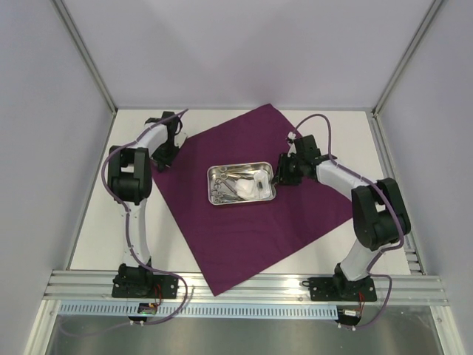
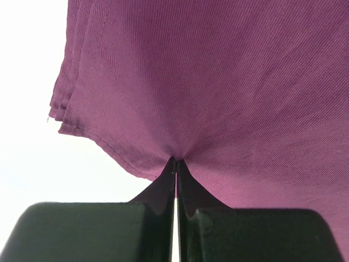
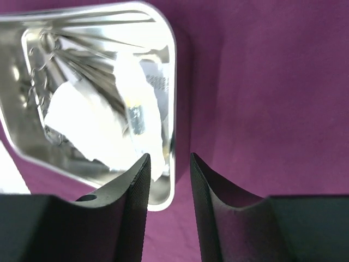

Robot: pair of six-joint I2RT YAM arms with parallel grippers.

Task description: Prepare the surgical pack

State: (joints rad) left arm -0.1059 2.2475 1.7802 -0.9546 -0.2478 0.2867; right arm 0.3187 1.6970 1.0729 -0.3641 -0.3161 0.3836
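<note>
The purple cloth (image 2: pixel 218 82) fills the upper and right frame, puckered where two black fingers (image 2: pixel 109 229) pinch it at bottom centre. White desk (image 2: pixel 27 174) shows left.

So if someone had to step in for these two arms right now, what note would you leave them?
Left gripper: shut, pinching the purple cloth near its left corner.
Right gripper: jaws apart, one on each side of the tray at its right rim, with no clamp on it visible.
Things: the cloth lies spread on the table like a diamond. The tray sits at its middle, holding instruments and white gauze.
Done: tray filled and set on the cloth.
Left: wrap the cloth over the tray into a bundle, which is not yet done.
</note>
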